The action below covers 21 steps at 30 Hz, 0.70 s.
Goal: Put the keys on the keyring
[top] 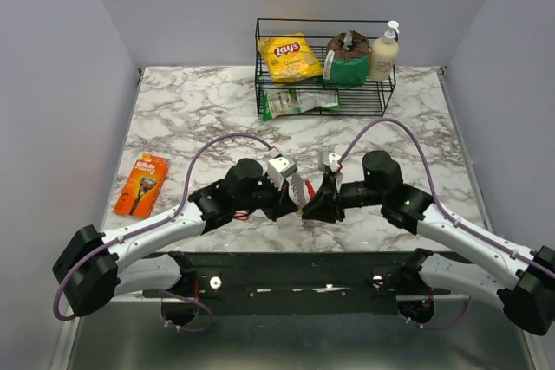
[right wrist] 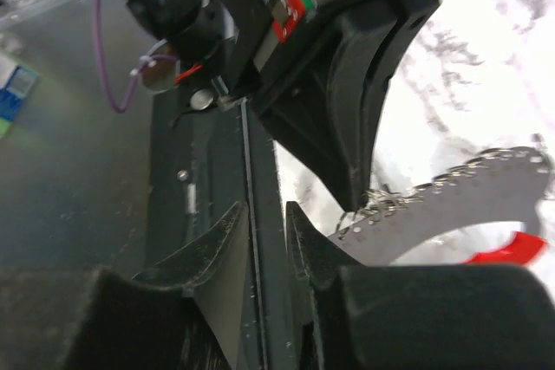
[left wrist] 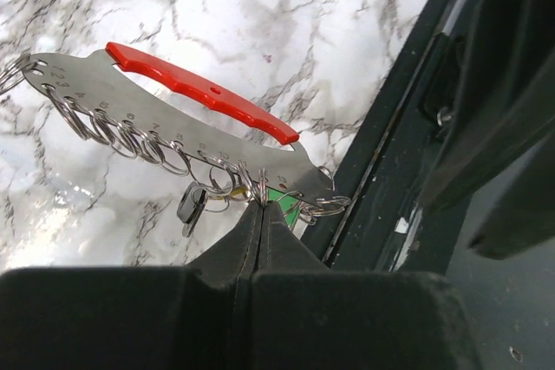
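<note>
The bunch is a silvery-grey flat piece (left wrist: 173, 119) with a red curved handle (left wrist: 204, 91) and a row of several thin rings along its edge. My left gripper (left wrist: 262, 206) is shut on one keyring (left wrist: 258, 186) near the piece's near end. A small key (left wrist: 191, 207) hangs from a neighbouring ring, and a green tag (left wrist: 283, 197) peeks out behind the fingertips. My right gripper (right wrist: 266, 210) is nearly shut with nothing between its fingers, just left of the flat piece (right wrist: 451, 214) and below the left gripper's fingers (right wrist: 364, 119). From above, both grippers (top: 305, 198) meet near the table's front edge.
An orange razor pack (top: 143, 185) lies at the left. A black wire rack (top: 323, 65) at the back holds a yellow crisp bag, a dark packet and a pump bottle, with a green packet (top: 299, 101) under it. The black base rail (top: 286, 268) runs close in front of the grippers.
</note>
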Available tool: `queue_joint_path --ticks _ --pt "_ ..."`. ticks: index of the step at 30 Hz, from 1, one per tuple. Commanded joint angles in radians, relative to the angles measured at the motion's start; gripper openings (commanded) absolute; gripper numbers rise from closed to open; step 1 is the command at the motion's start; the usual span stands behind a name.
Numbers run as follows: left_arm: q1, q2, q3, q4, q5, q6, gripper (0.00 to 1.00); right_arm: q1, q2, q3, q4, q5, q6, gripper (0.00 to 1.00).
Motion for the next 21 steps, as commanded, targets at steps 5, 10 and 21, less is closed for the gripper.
queue_joint_path --ticks 5,10,21 --pt "-0.003 -0.058 0.016 0.073 0.114 0.018 0.00 -0.004 0.035 -0.004 0.024 -0.060 -0.050 0.28" --pt "-0.003 -0.077 0.016 0.084 0.149 0.020 0.00 -0.004 0.006 -0.019 0.024 0.007 -0.052 0.29" --pt "-0.003 -0.087 0.028 0.086 0.176 0.023 0.00 -0.004 0.007 -0.044 0.051 0.138 -0.046 0.29"
